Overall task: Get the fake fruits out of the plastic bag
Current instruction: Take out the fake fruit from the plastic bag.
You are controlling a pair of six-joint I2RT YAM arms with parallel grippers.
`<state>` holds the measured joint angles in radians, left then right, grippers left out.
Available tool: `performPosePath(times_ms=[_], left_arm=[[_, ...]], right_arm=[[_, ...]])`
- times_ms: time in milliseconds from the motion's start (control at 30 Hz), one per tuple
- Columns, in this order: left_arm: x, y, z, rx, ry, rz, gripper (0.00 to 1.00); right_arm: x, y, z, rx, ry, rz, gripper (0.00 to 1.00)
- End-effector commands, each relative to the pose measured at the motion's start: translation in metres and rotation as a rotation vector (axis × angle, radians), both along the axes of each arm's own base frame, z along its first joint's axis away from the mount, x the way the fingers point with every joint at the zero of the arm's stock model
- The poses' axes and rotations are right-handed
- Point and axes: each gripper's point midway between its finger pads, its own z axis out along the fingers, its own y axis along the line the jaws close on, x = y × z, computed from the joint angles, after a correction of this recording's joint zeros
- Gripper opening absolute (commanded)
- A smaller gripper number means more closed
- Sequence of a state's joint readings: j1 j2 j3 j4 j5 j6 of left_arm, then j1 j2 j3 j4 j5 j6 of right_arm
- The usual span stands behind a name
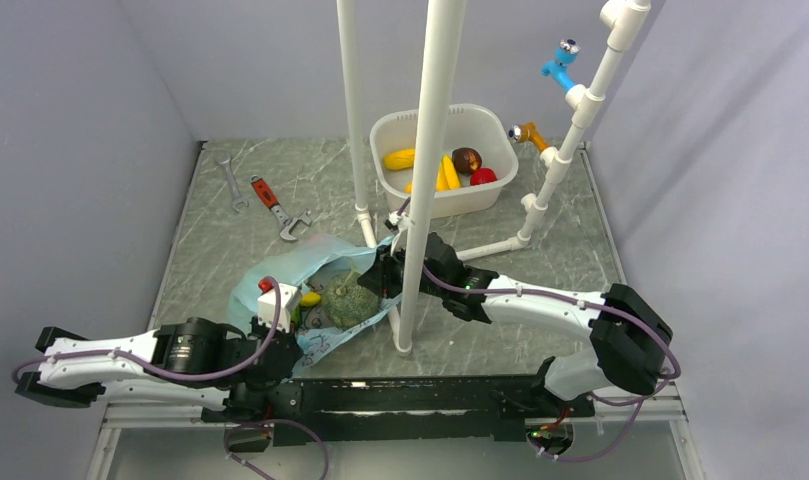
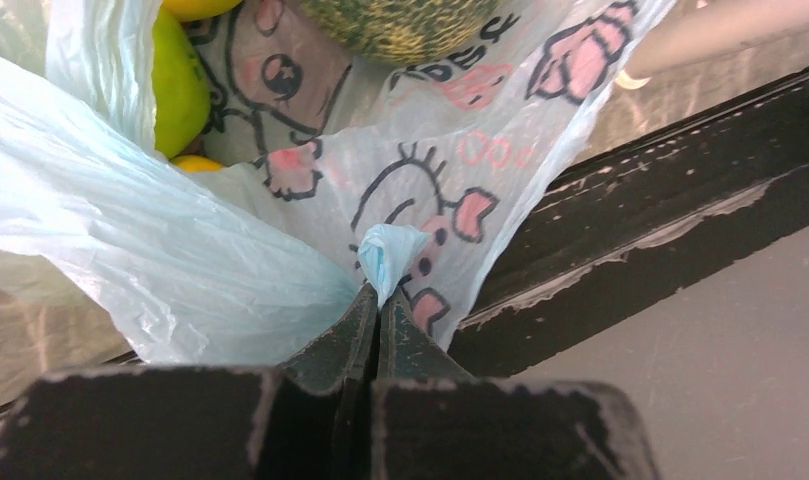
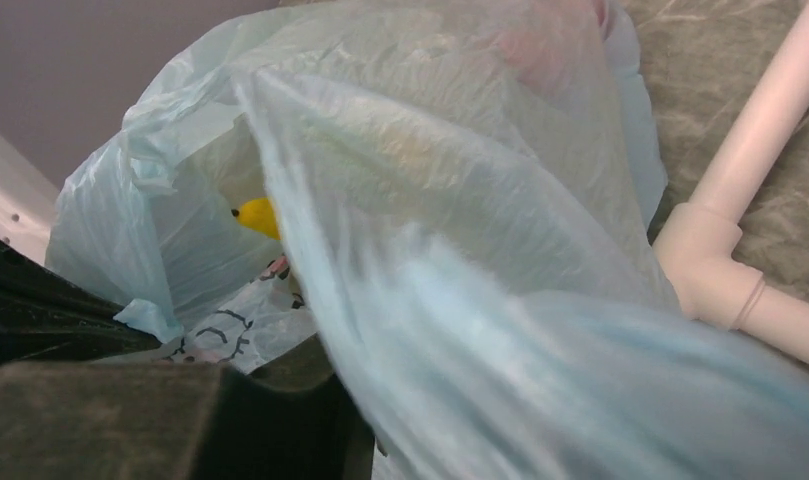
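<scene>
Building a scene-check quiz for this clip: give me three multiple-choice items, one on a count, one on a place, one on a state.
1. How many wrenches lie on the table?
A three. B one. C two.

2. Where is the dark green fruit?
A in the white tub. B in the plastic bag. C beside the wrenches.

3. How is the left gripper?
A shut on the plastic bag. B open above it. C shut on the dark green fruit.

Answers:
1 C: one silver and one red-handled lie at the far left.
2 B: the top view shows it in the bag's open mouth.
3 A: the left wrist view shows closed fingers pinching a fold of bag film.
</scene>
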<state>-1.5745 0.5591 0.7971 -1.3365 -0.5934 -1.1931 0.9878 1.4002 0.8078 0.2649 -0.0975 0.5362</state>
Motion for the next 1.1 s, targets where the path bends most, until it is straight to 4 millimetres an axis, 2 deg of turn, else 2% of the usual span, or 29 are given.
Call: performPosePath(times_ms=[0,67,100,267,500,633,833,967,1067], left_arm=[[0.006,-0.029,0.013,-0.146,-0.052,-0.014,0.0],[0.01,-0.032,0.016,-0.161,-0.075,-0.013,0.0],[0.011,-0.032,0.016,-0.16,-0.085,-0.013,0.0],[0.014,-0.022,0.018,-0.128,-0.094,0.002,0.0],[0.016,-0.022,0.023,-0.149,-0.111,-0.006,0.0],[0.018,-0.023,0.022,-0.144,-0.123,-0.001,0.0],[0.03,-0.022,0.031,-0.139,-0.18,0.065,0.0],[0.044,-0.023,0.055,-0.172,-0.264,0.107,0.0],[0.052,-0.027,0.078,-0.211,-0.334,0.096,0.0]], right_arm=[[-0.005,0.017,0.026,0.04,-0.029,0.088,0.11],[-0.007,0.018,0.028,0.039,-0.022,0.103,0.01],[-0.009,0.019,0.031,0.052,-0.023,0.112,0.0],[-0.02,0.026,0.053,0.153,-0.027,0.166,0.0],[-0.025,0.025,0.083,0.257,-0.036,0.174,0.0],[-0.017,0.016,0.098,0.315,-0.028,0.152,0.0],[-0.012,0.007,0.12,0.453,0.026,0.228,0.0],[-0.014,0.009,0.117,0.427,0.017,0.273,0.0],[-0.016,0.016,0.096,0.366,0.068,0.316,0.0]])
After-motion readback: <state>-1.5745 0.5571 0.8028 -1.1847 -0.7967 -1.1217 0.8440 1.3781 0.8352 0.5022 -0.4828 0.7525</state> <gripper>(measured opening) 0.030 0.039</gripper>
